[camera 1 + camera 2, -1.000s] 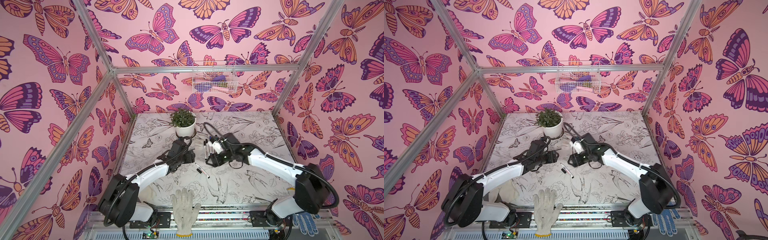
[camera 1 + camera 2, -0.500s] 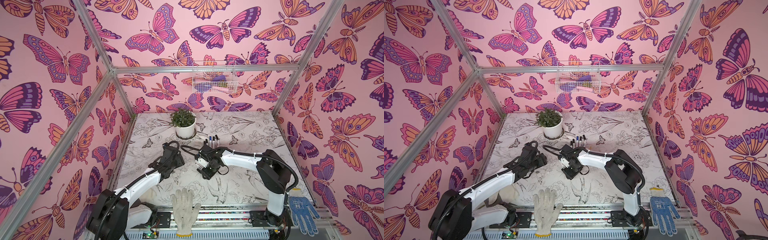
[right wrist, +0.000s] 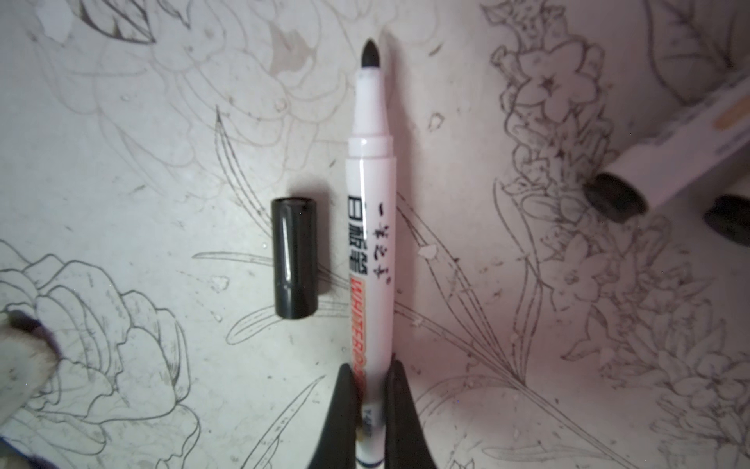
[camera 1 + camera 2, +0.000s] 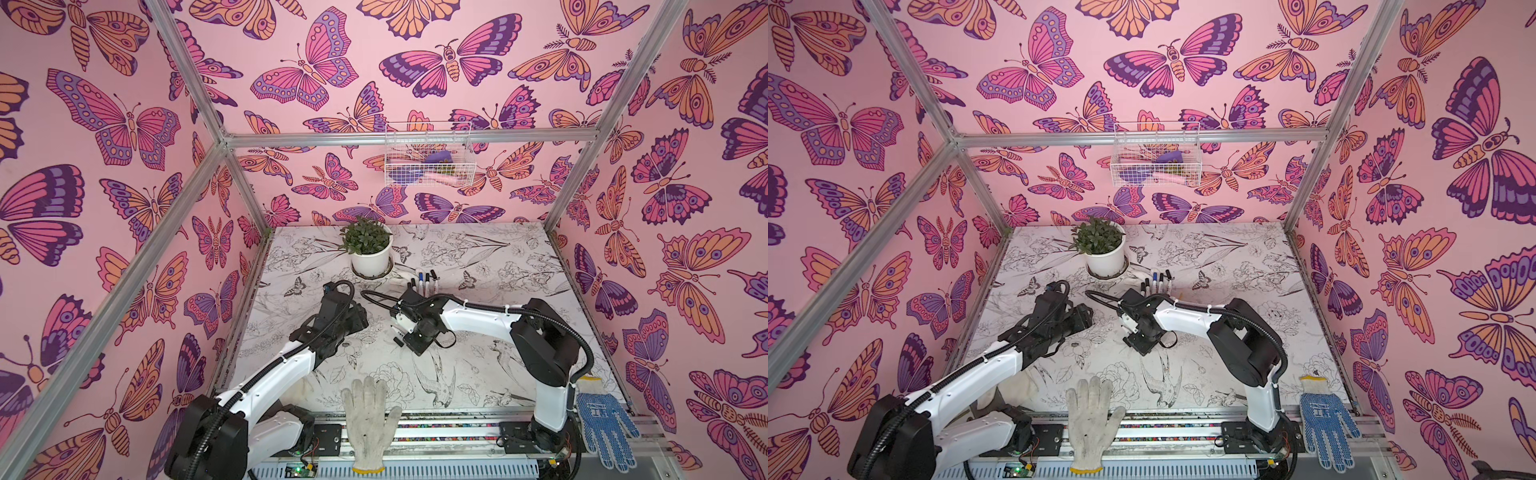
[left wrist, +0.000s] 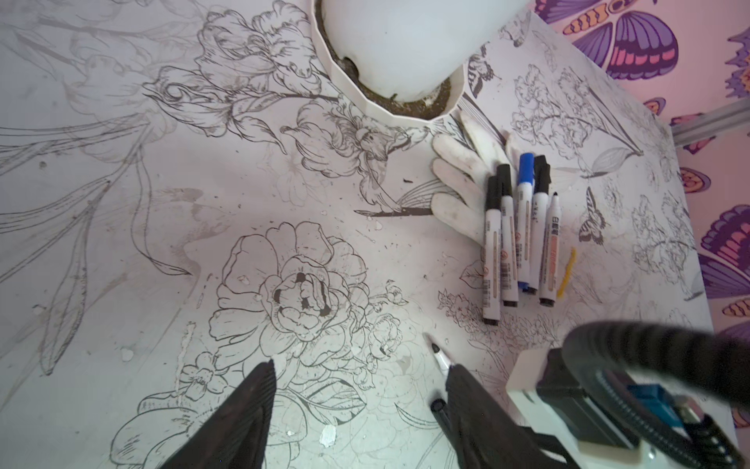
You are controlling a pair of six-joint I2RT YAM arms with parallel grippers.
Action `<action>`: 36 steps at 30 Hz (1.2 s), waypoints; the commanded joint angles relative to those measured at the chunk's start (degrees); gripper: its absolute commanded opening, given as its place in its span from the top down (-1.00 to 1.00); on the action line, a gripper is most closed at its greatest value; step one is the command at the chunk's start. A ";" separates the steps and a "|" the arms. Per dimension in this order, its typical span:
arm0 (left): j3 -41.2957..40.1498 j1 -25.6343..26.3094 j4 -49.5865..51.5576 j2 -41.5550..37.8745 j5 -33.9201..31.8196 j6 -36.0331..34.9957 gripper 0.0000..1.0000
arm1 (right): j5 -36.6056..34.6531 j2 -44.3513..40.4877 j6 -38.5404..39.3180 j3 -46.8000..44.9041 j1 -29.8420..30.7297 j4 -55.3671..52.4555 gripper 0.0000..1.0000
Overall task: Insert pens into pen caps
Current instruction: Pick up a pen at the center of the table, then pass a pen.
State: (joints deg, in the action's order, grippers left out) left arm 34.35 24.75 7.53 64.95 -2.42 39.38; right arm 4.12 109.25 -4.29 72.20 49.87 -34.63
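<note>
Right gripper [image 3: 371,375] is now pressed together on the rear part of one uncapped pen [image 3: 371,227]. One second ago its jaws stood apart and it was farther back, close to the row of pens [image 5: 507,243]. Since then I see it lowered toward the table [image 4: 498,266]. My left gripper [image 5: 361,367] stays spread and holds nothing. It has drawn back a little from the plant pot [image 4: 371,259], and it now hovers to the left of the other gripper, apart from it.

The white glove [image 5: 454,195] beside the pot has not moved. The row lies with its capped ends on this glove, as before: three pens with black caps, one with a blue cap, and one bare with a black tip. The pinched pen is low over the table, and I cannot tell if it is lifted. The black cap [image 3: 295,258] lies just beside it, parallel and not touching. A yellow strip [image 5: 566,270] lies just beside the bare pen of the row.
</note>
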 commanded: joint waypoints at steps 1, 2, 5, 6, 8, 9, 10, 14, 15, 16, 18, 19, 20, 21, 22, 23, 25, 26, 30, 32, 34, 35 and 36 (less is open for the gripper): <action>-1.78 -0.39 -3.53 -0.62 7.09 -3.63 -0.38 | 1.98 -6.17 -1.53 -0.70 -2.84 2.03 1.00; -1.89 -0.32 -4.39 -0.61 8.44 -3.89 -0.38 | 2.66 -7.53 -2.39 -0.66 -3.68 2.80 1.00; -2.57 -0.32 -9.15 -0.50 14.96 -5.27 -0.38 | 6.98 -12.51 -5.05 -0.94 -6.42 7.04 1.00; -2.76 -0.32 -11.75 -0.48 17.39 -5.60 -0.38 | 8.63 -14.31 -6.40 -1.41 -7.36 9.03 1.00; -3.10 -0.32 -16.77 -0.22 21.59 -5.49 -0.38 | 12.64 -17.14 -9.42 -2.57 -9.19 12.89 1.00; -3.15 -0.32 -19.71 0.04 24.17 -5.35 -0.37 | 14.85 -18.54 -11.45 -3.42 -10.17 15.55 1.00; -2.87 -0.12 -22.25 0.62 26.13 -5.21 -0.36 | 17.20 -19.66 -13.49 -4.32 -11.11 18.42 1.00; -0.66 1.23 -27.89 2.36 30.62 -6.08 -0.35 | 25.43 -23.21 -19.67 -7.05 -13.45 27.85 1.00; -0.47 1.56 -30.14 2.54 31.17 -5.99 -0.35 | 25.98 -23.73 -19.59 -7.17 -13.52 28.52 1.00; -0.49 1.61 -32.68 2.68 31.81 -5.42 -0.35 | 26.41 -24.14 -19.26 -7.24 -13.49 28.61 1.00; -0.30 1.61 -37.11 3.03 32.53 -3.92 -0.36 | 28.01 -24.68 -18.51 -7.30 -13.68 28.53 1.00; 0.10 1.61 -38.88 3.40 32.77 -3.23 -0.36 | 28.77 -24.96 -18.03 -7.25 -13.66 28.32 1.00; 0.53 1.57 -39.72 3.74 32.74 -2.83 -0.36 | 29.33 -25.16 -17.64 -7.28 -13.66 28.11 1.00; 1.25 1.61 -40.57 4.23 32.75 -2.51 -0.36 | 29.46 -25.27 -17.25 -7.17 -13.66 27.59 1.00; 1.76 1.61 -41.35 4.70 32.64 -1.98 -0.36 | 29.82 -25.45 -16.92 -7.08 -13.66 27.12 1.00; 2.43 1.61 -42.03 5.23 32.57 -1.61 -0.35 | 29.99 -25.62 -16.65 -7.11 -13.71 26.86 1.00; 4.04 1.70 -42.31 6.80 32.65 -1.14 -0.34 | 30.14 -25.97 -16.36 -7.11 -13.67 26.57 1.00; 4.64 1.80 -42.50 7.35 32.81 -1.01 -0.32 | 30.14 -26.10 -16.28 -7.19 -13.68 26.50 1.00; 6.45 2.74 -44.26 11.82 33.27 -0.29 -0.16 | 30.13 -26.35 -16.01 -6.95 -13.72 26.20 1.00; 7.67 3.47 -44.64 13.48 33.43 -0.25 -0.10 | 30.38 -26.35 -15.96 -6.82 -13.66 26.37 1.00; 9.14 4.28 -44.97 15.15 33.53 -0.36 -0.02 | 30.21 -26.46 -16.17 -6.55 -13.66 26.45 1.00; 9.54 4.57 -45.25 15.80 33.52 -0.27 0.02 | 30.41 -26.53 -16.18 -6.58 -13.70 26.56 1.00; 9.89 4.84 -45.80 16.36 33.59 -0.10 0.10 | 30.29 -26.59 -16.35 -6.57 -13.66 26.74 1.00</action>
State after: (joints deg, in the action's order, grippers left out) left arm 42.59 28.86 -35.14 80.12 30.04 39.27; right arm 33.17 83.88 -21.19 65.08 36.32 -9.02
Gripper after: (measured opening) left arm 0.474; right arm 0.145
